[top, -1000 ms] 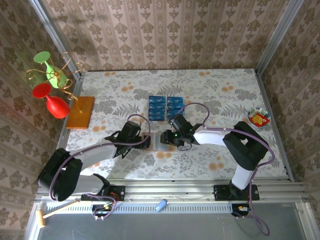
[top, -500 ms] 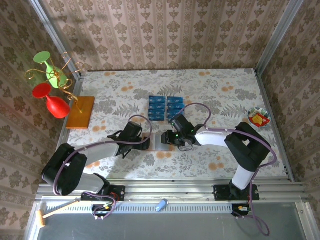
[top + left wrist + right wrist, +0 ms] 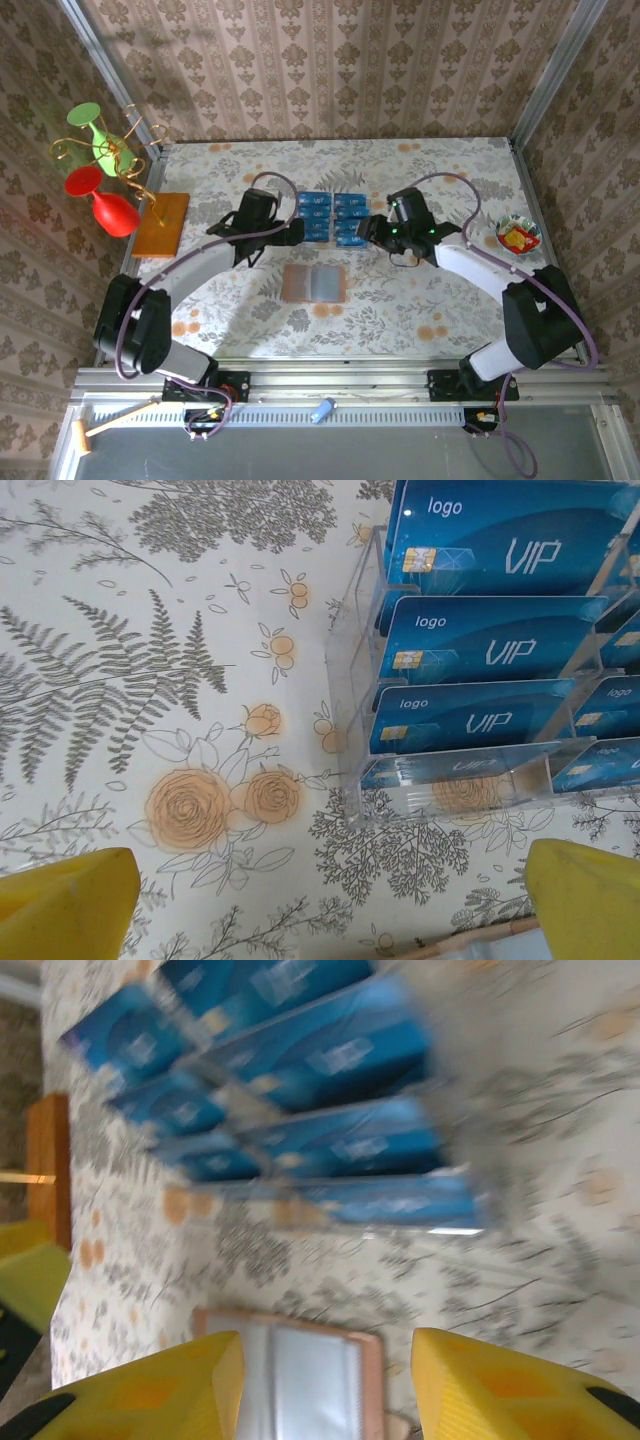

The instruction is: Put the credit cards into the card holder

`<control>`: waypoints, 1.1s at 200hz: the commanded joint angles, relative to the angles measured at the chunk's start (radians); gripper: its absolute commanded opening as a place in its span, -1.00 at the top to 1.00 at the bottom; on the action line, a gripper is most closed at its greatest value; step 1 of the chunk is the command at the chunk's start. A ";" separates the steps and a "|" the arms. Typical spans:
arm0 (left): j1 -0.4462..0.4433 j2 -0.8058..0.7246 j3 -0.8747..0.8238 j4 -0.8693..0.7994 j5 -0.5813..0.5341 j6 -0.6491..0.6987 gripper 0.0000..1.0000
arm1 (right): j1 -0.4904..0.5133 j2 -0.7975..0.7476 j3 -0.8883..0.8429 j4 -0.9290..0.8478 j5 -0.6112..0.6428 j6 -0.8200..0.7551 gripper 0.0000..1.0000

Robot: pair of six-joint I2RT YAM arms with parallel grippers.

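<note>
The left pincer (image 3: 292, 232) and right pincer (image 3: 369, 229) are held spread, empty, beside the credit cards (image 3: 490, 640) (racked in a clear stand (image 3: 347, 730)). The card holder (image 3: 314, 283) lies open nearby on the bench. The stand could be tipped by a skewed pinch.

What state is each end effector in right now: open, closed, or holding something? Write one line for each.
Left end effector: open, holding nothing.
Right end effector: open, holding nothing.
</note>
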 commanded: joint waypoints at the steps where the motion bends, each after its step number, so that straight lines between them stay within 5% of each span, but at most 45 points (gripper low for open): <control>1: 0.001 0.040 -0.003 -0.071 0.047 0.041 -1.00 | -0.065 -0.025 -0.023 -0.038 0.018 0.003 0.00; 73: 0.004 0.122 -0.082 0.014 0.034 0.027 -1.00 | -0.225 0.170 0.167 -0.036 -0.050 0.017 0.02; 160: 0.041 0.253 0.002 0.055 0.035 0.044 -1.00 | -0.240 0.628 0.613 -0.099 -0.200 -0.002 0.35; 220: 0.049 0.317 0.061 0.062 0.036 0.049 -1.00 | -0.235 0.763 0.728 -0.101 -0.345 -0.050 0.47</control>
